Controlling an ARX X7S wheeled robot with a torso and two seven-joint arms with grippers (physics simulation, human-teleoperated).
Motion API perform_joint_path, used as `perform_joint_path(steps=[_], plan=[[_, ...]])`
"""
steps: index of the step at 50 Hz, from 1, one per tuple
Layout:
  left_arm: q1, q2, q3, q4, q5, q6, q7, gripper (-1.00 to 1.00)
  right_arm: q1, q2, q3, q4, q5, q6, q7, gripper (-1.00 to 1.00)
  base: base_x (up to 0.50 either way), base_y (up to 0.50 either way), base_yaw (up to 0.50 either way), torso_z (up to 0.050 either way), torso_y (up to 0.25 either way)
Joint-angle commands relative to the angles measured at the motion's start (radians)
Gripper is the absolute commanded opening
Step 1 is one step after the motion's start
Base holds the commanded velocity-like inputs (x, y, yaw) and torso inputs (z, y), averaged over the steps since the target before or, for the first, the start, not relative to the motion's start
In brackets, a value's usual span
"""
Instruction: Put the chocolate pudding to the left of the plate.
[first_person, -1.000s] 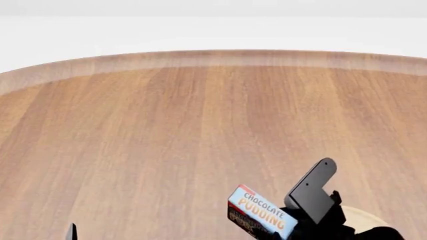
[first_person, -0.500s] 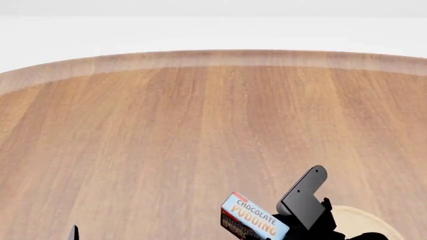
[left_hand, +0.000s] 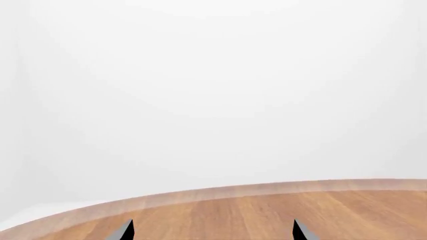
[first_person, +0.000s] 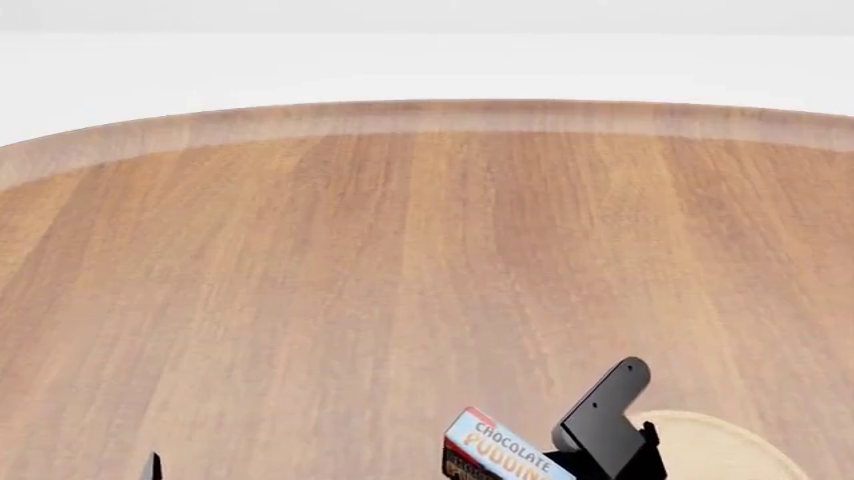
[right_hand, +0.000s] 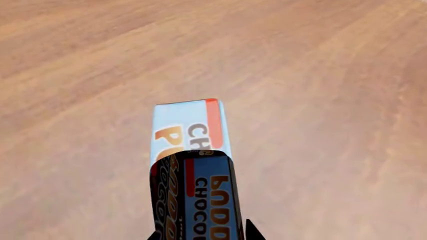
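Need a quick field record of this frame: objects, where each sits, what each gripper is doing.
surface: round wooden table
pudding box: tilted, held in right gripper, near edge of head view
pudding vs table: contact cannot be told
plate: flat on table, right of the box, partly cut off by the frame
right gripper: shut on pudding box
left gripper: open, empty, only fingertips in view

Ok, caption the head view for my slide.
Right tool holds the tilted chocolate pudding above the wooden table, just left of the plate.
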Motion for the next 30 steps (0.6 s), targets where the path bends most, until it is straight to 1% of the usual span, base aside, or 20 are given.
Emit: perform_joint_path(steps=[1, 4, 7, 13, 16, 21, 28, 30], plan=[[0.001, -0.003, 0.006, 0.003, 0.004, 0.000, -0.002, 1.00, 0.014, -0.052, 0.000, 0.159, -0.027, -0.107, -0.032, -1.00, 0.00, 0.00, 0.00, 0.000, 0.000], [0.001, -0.003, 0.008, 0.001, 0.004, 0.001, -0.003, 1.00, 0.018, -0.062, 0.001, 0.193, -0.028, -0.127, -0.040, -1.00, 0.00, 0.00, 0.00, 0.000, 0.000], [0.001, -0.004, 0.008, 0.004, 0.003, -0.001, -0.003, 1.00, 0.037, -0.086, 0.001, 0.279, -0.036, -0.174, -0.054, -1.00, 0.00, 0.00, 0.00, 0.000, 0.000], [0.000, -0.006, 0.010, 0.003, 0.003, 0.001, -0.003, 1.00, 0.051, -0.108, 0.000, 0.335, -0.042, -0.202, -0.063, -1.00, 0.00, 0.00, 0.00, 0.000, 0.000], [-0.002, -0.006, 0.011, -0.001, 0.003, 0.001, -0.003, 1.00, 0.030, -0.079, -0.002, 0.227, -0.036, -0.140, -0.045, -1.00, 0.00, 0.00, 0.00, 0.000, 0.000], [-0.001, -0.008, 0.014, 0.004, 0.004, -0.001, -0.004, 1.00, 0.025, -0.054, -0.002, 0.133, -0.028, -0.079, -0.025, -1.00, 0.00, 0.00, 0.00, 0.000, 0.000], [0.000, -0.010, 0.015, 0.008, 0.004, -0.002, -0.006, 1.00, 0.043, -0.075, -0.005, 0.195, -0.038, -0.114, -0.035, -1.00, 0.00, 0.00, 0.00, 0.000, 0.000], [0.001, -0.010, 0.017, 0.008, 0.004, -0.001, -0.006, 1.00, 0.029, -0.066, -0.006, 0.157, -0.035, -0.093, -0.028, -1.00, 0.00, 0.00, 0.00, 0.000, 0.000]])
